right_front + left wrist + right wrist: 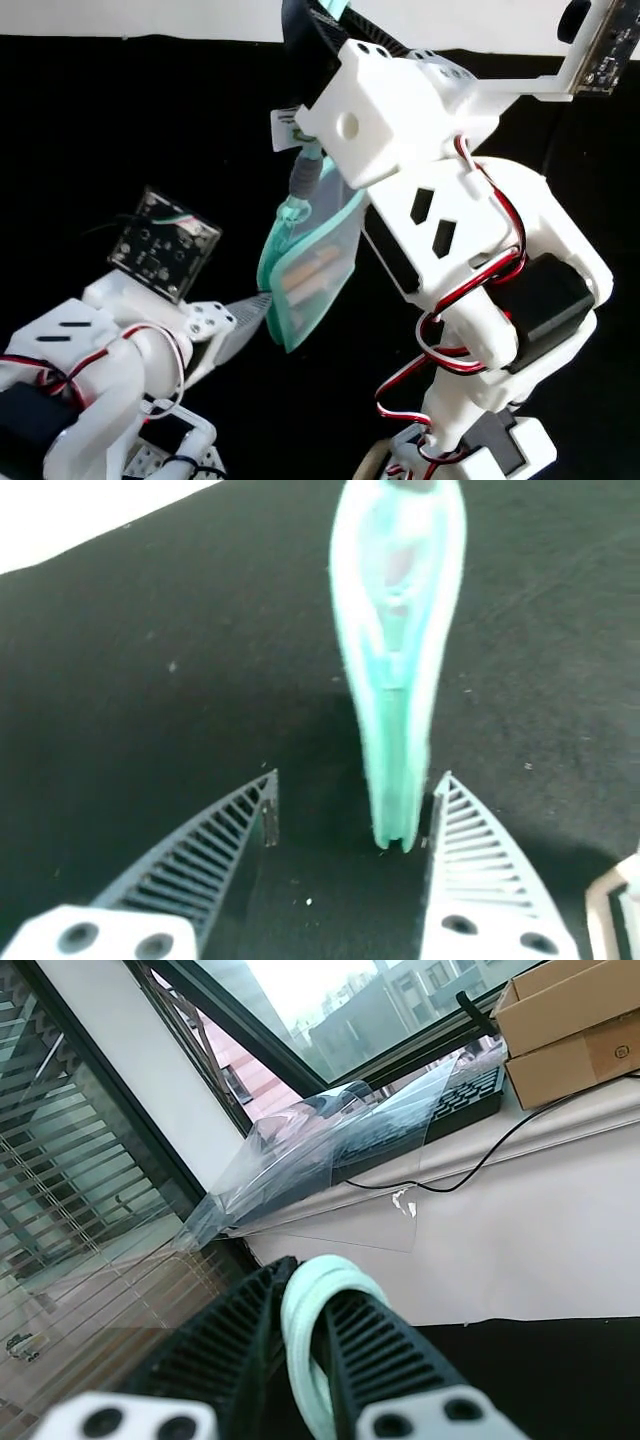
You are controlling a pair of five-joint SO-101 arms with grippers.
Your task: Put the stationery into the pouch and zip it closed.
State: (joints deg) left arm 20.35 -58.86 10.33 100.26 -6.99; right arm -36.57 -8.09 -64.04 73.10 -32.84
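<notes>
A teal, see-through pouch (310, 265) hangs upright above the black tabletop, with tan stationery (312, 272) showing through its side. My right gripper (312, 25) holds it from above, and in the right wrist view the gripper (305, 1272) is shut on the pouch's pale teal loop (308, 1345). My left gripper (258, 303) sits low at the pouch's bottom corner. Seen from the left wrist, the pouch (395, 660) hangs edge-on between the open fingers of the left gripper (358, 777), close to one fingertip (445, 785).
Black cloth (120, 130) covers the table, with a white wall strip (150, 18) behind it. The right arm's white body (470, 250) fills the space right of the pouch. A window sill (540, 1160) with boxes lies beyond.
</notes>
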